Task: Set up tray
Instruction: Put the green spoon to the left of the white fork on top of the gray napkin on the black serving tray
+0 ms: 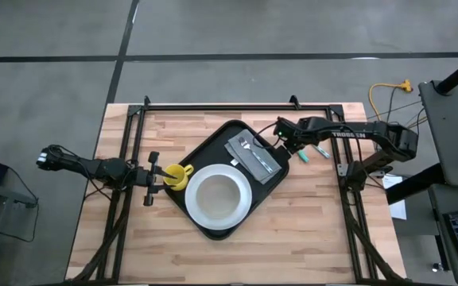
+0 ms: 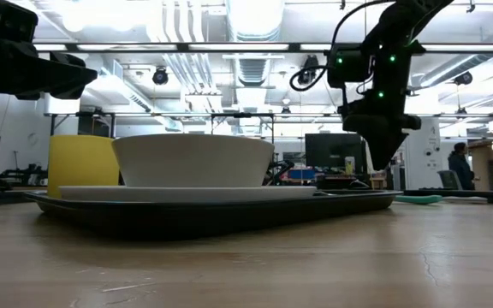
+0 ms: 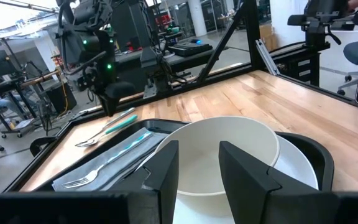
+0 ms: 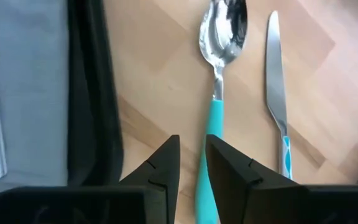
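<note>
The black tray (image 1: 210, 153) lies at an angle on the table's middle. It carries a white plate (image 1: 246, 205) with a white bowl (image 1: 217, 195), a yellow cup (image 1: 180, 176) at its left edge, and a grey napkin (image 1: 259, 161) with a fork (image 1: 247, 145). A teal-handled spoon (image 4: 219, 62) and knife (image 4: 275, 81) lie flat on the wood just right of the tray. My right gripper (image 4: 192, 163) hangs narrowly open over the spoon's handle, raised off the table (image 2: 383, 161). My left gripper (image 3: 199, 169) is open, left of and above the cup (image 2: 80, 162).
The tray's raised rim (image 4: 95, 93) runs close beside the right gripper. A black frame (image 1: 213, 106) borders the wood on its far, left and right sides. Bare wood lies toward the near edge (image 1: 229, 258). A person stands far off in the room (image 2: 460, 167).
</note>
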`<state>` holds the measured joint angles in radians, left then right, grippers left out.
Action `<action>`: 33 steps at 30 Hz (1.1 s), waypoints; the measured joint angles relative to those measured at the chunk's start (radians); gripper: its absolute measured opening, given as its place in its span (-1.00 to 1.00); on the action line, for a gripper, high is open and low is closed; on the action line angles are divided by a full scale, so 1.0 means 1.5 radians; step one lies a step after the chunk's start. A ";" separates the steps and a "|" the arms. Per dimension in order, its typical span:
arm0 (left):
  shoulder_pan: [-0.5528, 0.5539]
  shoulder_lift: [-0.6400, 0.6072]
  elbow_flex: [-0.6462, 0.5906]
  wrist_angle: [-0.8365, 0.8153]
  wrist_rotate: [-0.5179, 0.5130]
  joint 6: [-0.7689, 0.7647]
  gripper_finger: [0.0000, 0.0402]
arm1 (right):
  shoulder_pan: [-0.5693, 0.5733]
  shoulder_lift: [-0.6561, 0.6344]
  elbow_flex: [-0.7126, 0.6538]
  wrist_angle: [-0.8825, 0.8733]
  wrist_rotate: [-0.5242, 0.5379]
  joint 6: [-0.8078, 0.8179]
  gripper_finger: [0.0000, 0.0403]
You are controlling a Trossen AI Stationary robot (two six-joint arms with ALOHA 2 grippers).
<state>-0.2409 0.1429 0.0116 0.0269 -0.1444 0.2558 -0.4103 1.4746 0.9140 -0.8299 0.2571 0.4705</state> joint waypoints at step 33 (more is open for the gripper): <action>0.000 0.000 0.000 0.000 0.000 0.000 -0.50 | -0.085 0.000 -0.098 0.069 -0.069 -0.019 -0.62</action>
<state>-0.2409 0.1429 0.0116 0.0268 -0.1441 0.2561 -0.5377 1.4746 0.7673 -0.7259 0.1539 0.4419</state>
